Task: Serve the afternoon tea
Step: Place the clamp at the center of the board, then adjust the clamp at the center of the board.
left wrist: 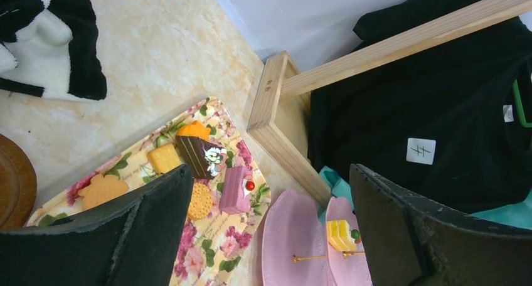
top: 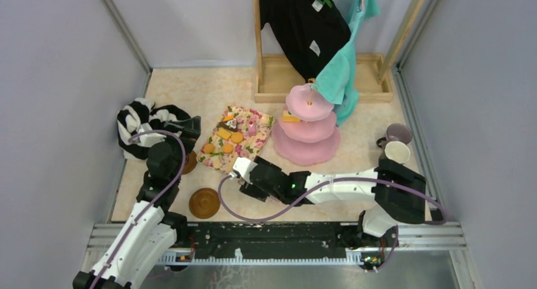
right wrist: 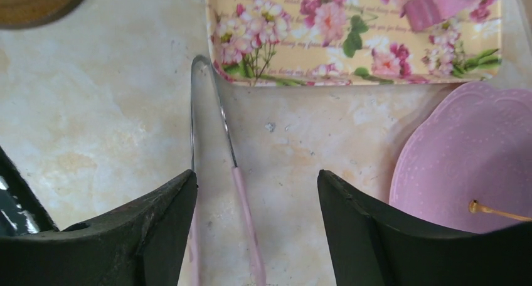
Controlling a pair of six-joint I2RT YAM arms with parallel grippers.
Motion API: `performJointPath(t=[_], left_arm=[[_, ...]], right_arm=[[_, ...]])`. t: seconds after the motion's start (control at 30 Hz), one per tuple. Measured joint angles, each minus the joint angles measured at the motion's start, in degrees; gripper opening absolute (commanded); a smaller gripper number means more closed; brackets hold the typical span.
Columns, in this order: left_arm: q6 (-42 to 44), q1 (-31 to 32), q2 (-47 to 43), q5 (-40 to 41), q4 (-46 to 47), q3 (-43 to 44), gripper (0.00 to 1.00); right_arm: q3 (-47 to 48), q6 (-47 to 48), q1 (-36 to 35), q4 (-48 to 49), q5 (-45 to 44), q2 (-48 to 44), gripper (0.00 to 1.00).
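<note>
Yellow pastry (top: 290, 117) on the cake stand (top: 304, 154), other pastries (top: 223, 134) waiting mid-frame on the tray (top: 250, 147); left claw (left wrist: 270, 179), right claw (right wrist: 257, 182) spread.

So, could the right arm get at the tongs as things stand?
Probably yes: the tongs lie on the table right under the open right tool, with nothing covering them. The floral tray and pink stand sit beyond.

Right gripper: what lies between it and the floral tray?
Metal tongs with pink arms lie on the table, their bend nearly touching the floral tray, seen in the right wrist view.
</note>
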State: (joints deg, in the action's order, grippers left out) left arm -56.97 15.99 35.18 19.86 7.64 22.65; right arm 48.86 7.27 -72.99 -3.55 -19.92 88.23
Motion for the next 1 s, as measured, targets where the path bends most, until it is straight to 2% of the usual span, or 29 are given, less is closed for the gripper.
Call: performJointPath(t=[0.07,0.13,0.17,0.23,0.27,0.3,0.43,0.7,0.9,1.0], left_arm=[[0.0,0.0,-0.3,-0.2,-0.1,0.0,0.99],[0.0,0.0,-0.6,-0.4,-0.2,0.0,0.99],[0.0,0.0,-0.9,-0.5,-0.2,0.0,0.99],[0.0,0.0,-1.4,-0.6,-0.3,0.0,0.99],[0.0,0.0,-1.7,-0.6,-0.3,0.0,0.99],[0.0,0.0,-1.9,-0.6,-0.3,0.0,0.99],[0.0,0.0,-2.4,-1.0,-0.3,0.0,0.99],[0.1,0.0,-2.6,-1.4,-0.4,0.0,0.99],[0.1,0.0,-3.7,-1.2,-0.6,0.0,0.99],[0.3,0.0,-5.0,-0.9,-1.1,0.0,0.99]], right_arm=[[0.0,-0.7,-0.5,0.1,-1.0,-1.9,0.7],[0.5,-1.9,-1.3,-0.3,-2.1,-2.5,0.65],[0.9,-2.8,-1.9,-0.6,-2.9,-2.5,0.58],[1.4,-5.2,-3.4,-1.0,-4.8,-2.5,0.31],[1.9,-7.0,-4.3,-1.7,-6.2,-2.5,0.22],[2.3,-9.4,-5.0,-2.4,-7.5,-2.5,0.17],[5.2,-21.3,-6.3,-5.1,-13.9,-1.3,0.07],[12.3,-48.7,-6.2,-15.5,-21.0,5.4,0.13],[19.1,-64.9,-5.8,-22.1,-21.2,10.6,0.44],[20.0,-71.5,-5.0,-25.3,-20.5,11.5,0.46]])
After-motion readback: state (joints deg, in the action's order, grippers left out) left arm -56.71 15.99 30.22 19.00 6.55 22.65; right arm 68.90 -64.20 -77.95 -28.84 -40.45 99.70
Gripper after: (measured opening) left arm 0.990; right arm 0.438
